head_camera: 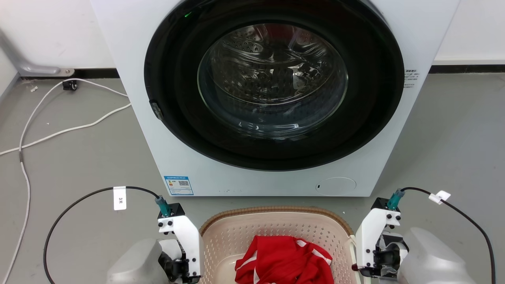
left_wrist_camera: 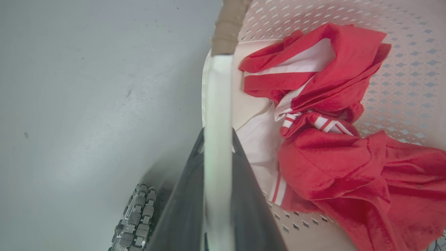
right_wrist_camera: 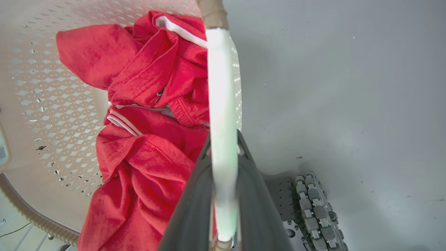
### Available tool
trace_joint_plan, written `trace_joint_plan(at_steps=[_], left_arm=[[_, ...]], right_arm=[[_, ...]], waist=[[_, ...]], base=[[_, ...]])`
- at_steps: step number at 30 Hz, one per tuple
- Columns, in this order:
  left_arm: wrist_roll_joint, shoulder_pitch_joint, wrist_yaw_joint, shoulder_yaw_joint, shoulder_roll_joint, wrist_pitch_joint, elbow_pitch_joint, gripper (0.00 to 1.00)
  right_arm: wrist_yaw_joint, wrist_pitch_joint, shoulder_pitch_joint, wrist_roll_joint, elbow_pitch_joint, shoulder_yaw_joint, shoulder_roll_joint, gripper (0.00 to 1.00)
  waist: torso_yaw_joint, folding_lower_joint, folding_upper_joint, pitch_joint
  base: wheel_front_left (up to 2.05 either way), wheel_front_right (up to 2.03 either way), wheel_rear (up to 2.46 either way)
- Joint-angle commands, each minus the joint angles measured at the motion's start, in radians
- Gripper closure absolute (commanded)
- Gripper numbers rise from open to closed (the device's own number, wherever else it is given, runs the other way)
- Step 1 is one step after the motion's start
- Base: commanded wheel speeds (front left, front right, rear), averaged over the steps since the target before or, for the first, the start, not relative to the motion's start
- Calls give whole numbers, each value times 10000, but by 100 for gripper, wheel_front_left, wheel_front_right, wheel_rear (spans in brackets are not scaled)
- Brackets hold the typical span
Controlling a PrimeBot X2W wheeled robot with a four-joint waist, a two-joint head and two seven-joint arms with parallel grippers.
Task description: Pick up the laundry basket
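The beige, holey laundry basket (head_camera: 276, 230) sat bottom middle. The left gripper (left_wrist_camera: 217, 139) and right gripper (right_wrist_camera: 224, 139) each squeezed one of its white handles (left_wrist_camera: 217, 87). Bare gray floor (head_camera: 453, 138) lay beside both edges.

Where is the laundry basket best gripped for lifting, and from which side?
Take the laundry basket by its white side handles: left handle with the left gripper, right handle with the right gripper, each from above at its own side. The handles are thin bars that fit between two fingers; the body is far too wide for one gripper.
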Motion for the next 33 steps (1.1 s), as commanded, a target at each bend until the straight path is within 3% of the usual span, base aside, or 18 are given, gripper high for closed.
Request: trace_joint_plan(at_steps=[1,33], left_arm=[[-165,42,-148,-15,-433,-33,-154,100],[-544,-66,-149,-503,-548,-325,53,100]], right_arm=[[136,25,8,89,-93,-64,351,100],[132,-15,99,-82,-93,-268,355,100]], waist=[[-6,1,0,-3],[1,1,0,25]], base=[[0,0,0],[0,0,0]])
